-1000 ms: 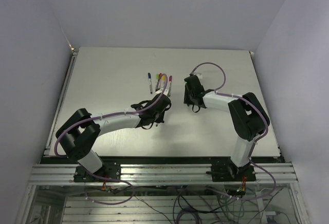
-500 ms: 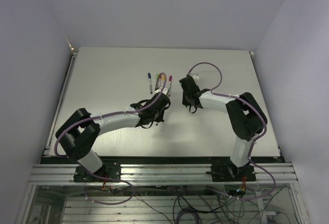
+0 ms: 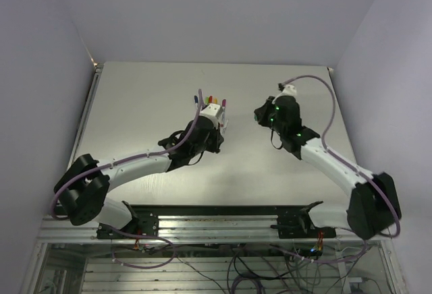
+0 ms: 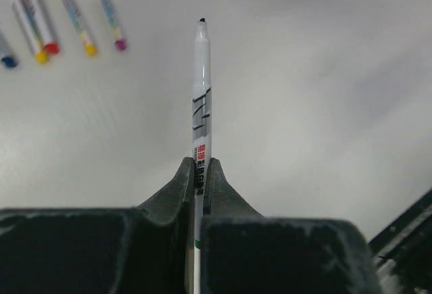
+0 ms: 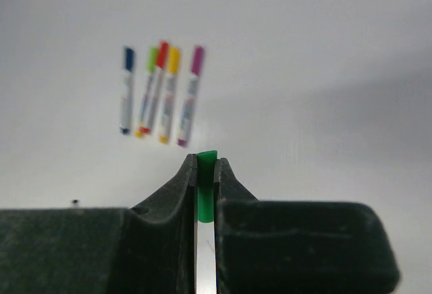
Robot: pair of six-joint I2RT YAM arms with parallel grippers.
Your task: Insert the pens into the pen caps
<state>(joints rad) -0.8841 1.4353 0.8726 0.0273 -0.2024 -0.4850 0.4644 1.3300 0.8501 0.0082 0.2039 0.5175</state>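
Pens (image 5: 169, 92): row on bench (image 5: 324, 71), upper left of right wrist view, apparently capped. One bare-tipped pen (image 4: 201, 85) clamped in left end effector (image 4: 200, 166), centre frame; green pen cap (image 5: 206, 193) pinched by right end effector (image 5: 205, 162). Joining not yet done.
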